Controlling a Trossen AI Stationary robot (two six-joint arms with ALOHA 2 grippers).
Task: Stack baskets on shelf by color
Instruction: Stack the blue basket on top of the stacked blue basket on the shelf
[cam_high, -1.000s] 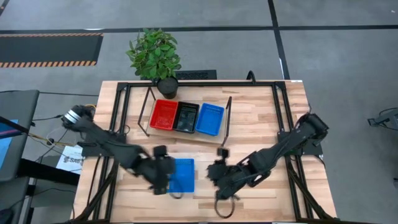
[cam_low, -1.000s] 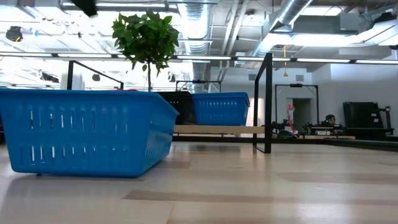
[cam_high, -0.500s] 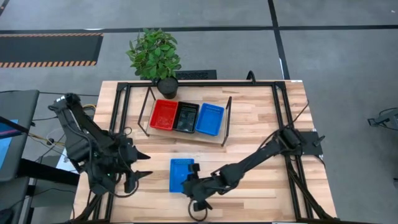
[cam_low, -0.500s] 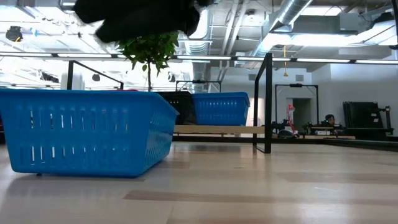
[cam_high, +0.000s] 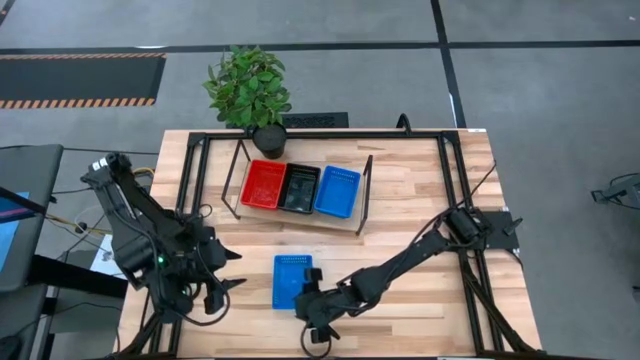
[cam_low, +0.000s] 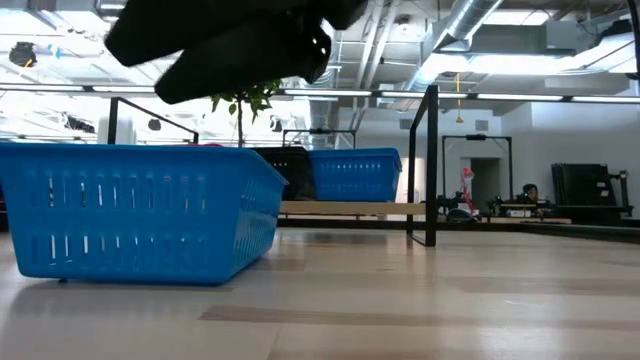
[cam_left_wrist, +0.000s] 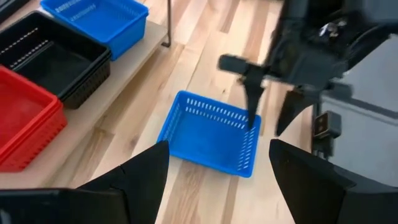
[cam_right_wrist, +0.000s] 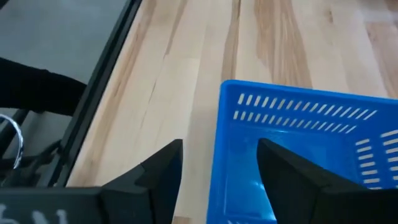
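My right tool (cam_high: 312, 322) hangs over the near short edge of the loose blue basket (cam_high: 292, 281), fingers (cam_right_wrist: 283, 180) spread apart and clamped on nothing. In the right wrist view the basket's rim runs between the two fingers, with bare desk (cam_high: 420, 190) planks open just beyond that edge and a black frame rail farther out.

My left tool (cam_high: 218, 290) waits beside the same basket, well apart from it, its fingers (cam_left_wrist: 140, 177) also parted and empty. From it, the basket lies ahead on open desk, and my right tool stands at the basket's far rim.

Beyond the basket, the shelf (cam_high: 300, 222) carries a red stack (cam_high: 263, 184), a black stack (cam_high: 299, 188) and one blue basket (cam_high: 337, 191), side by side and touching. A clear strip of desk separates the loose basket from the shelf's front edge.

A potted plant (cam_high: 250, 88) sits behind the shelf at the desk's far edge.
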